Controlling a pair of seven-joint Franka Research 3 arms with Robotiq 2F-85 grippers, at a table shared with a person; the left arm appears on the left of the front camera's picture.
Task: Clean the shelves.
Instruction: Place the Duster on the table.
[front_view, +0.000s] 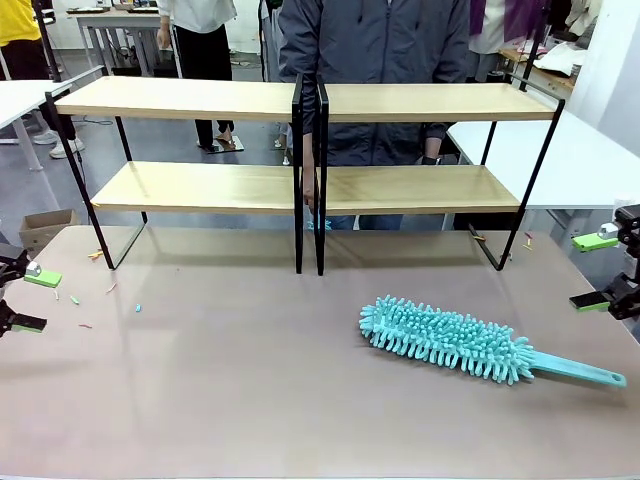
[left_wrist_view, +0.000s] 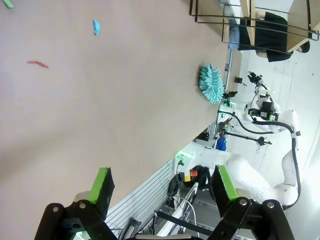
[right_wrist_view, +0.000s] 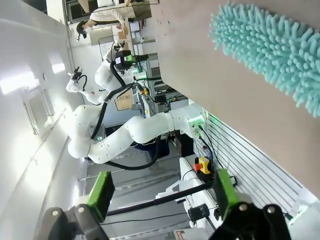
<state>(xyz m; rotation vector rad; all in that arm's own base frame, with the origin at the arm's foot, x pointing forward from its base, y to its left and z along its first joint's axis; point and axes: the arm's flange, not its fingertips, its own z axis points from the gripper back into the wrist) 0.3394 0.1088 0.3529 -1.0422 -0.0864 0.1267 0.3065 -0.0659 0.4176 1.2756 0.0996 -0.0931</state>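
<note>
1. The left gripper (front_view: 24, 298) sits at the front view's left edge, which cuts off its body and arm.
2. The right gripper (front_view: 598, 270) is likewise cut by the right edge there.
3. The person (front_view: 375, 50) behind the shelves (front_view: 305, 102) is cropped above the chest, and the boards hide parts of the torso.
4. In the right wrist view the duster (right_wrist_view: 272, 47) runs off the top and right edges, its handle unseen.
5. The small coloured scraps (front_view: 75, 299) on the table (front_view: 220, 390) are too small to identify.
</note>
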